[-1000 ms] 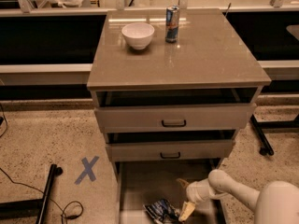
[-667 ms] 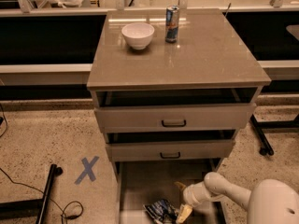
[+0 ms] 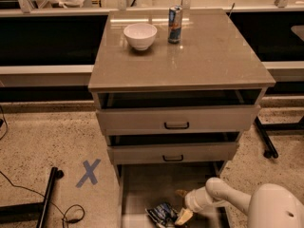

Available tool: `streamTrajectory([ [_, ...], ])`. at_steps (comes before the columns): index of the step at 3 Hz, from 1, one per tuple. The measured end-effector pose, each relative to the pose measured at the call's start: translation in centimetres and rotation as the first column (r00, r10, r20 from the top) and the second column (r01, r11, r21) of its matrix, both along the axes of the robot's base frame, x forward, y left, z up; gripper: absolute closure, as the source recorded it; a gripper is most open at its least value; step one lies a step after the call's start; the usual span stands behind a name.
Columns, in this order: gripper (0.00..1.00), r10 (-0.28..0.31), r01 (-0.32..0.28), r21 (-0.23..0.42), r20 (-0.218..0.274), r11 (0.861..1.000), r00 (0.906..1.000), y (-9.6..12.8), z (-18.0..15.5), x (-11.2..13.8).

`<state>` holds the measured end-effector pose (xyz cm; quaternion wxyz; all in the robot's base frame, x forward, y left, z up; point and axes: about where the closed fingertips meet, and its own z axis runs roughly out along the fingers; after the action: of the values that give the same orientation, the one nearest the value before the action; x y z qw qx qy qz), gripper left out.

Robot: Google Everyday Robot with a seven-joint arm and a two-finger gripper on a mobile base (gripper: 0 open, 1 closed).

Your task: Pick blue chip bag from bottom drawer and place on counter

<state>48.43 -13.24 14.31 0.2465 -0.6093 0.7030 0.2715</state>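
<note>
– Beside the blue chip bag, just to its right, the hand is held spread inside the bottom drawer; nothing is gripped.
– Could the bag be pushed away?
– Likely, if the hand is closed off-centre. Beyond the bag, the desk is seen; no lettering on the bag can be read.

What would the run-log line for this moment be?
stage: pre-grasp | gripper: open, low in bottom drawer, at blue chip bag | counter: bowl, can

floor: speckled beige, blue tape X | behind: dark recesses, pale ledge | gripper: low, bottom edge
</note>
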Motion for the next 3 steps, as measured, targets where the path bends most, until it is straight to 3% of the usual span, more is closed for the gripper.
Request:
streamTrajectory([
  [1, 0.5, -0.021, 0.021, -0.003, -0.012, 1.0, 0.9997, -0.2, -0.57, 0.19],
  [2, 0.73, -0.044, 0.044, 0.001, -0.015, 0.999, 0.9989, -0.7, -0.73, 0.49],
  [3, 0.96, -0.076, 0.076, 0.074, -0.013, 0.994, 0.997, -1.02, 0.01, 0.89],
])
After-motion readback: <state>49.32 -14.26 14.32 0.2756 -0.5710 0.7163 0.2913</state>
